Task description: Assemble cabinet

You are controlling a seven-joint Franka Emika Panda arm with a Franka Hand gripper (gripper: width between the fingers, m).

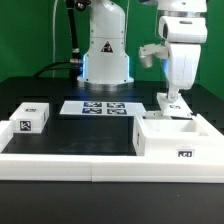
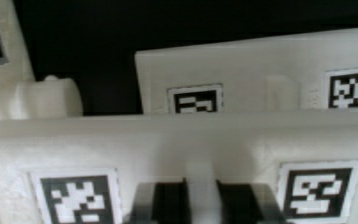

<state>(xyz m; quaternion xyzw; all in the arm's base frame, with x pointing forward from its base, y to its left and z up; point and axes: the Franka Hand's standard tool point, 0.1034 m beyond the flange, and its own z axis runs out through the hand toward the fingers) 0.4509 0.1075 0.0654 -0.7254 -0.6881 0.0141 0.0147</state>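
Note:
The white cabinet body (image 1: 160, 140) lies at the front of the exterior view's right, open side up, with a tag on its front face. My gripper (image 1: 172, 100) hangs straight down over its far edge. In the wrist view the two black fingers (image 2: 167, 203) stand close together with a narrow strip of a white tagged panel (image 2: 194, 150) between them, so my gripper (image 2: 208, 202) is shut on that panel. Behind it stands another white tagged wall (image 2: 247, 75). A small white tagged block (image 1: 32, 117) lies far off at the exterior view's left.
The marker board (image 1: 100, 107) lies flat mid-table in front of the robot base. A long low white border rail (image 1: 60, 162) runs along the front edge. A white knobbed part (image 2: 43, 95) shows beside the panels in the wrist view.

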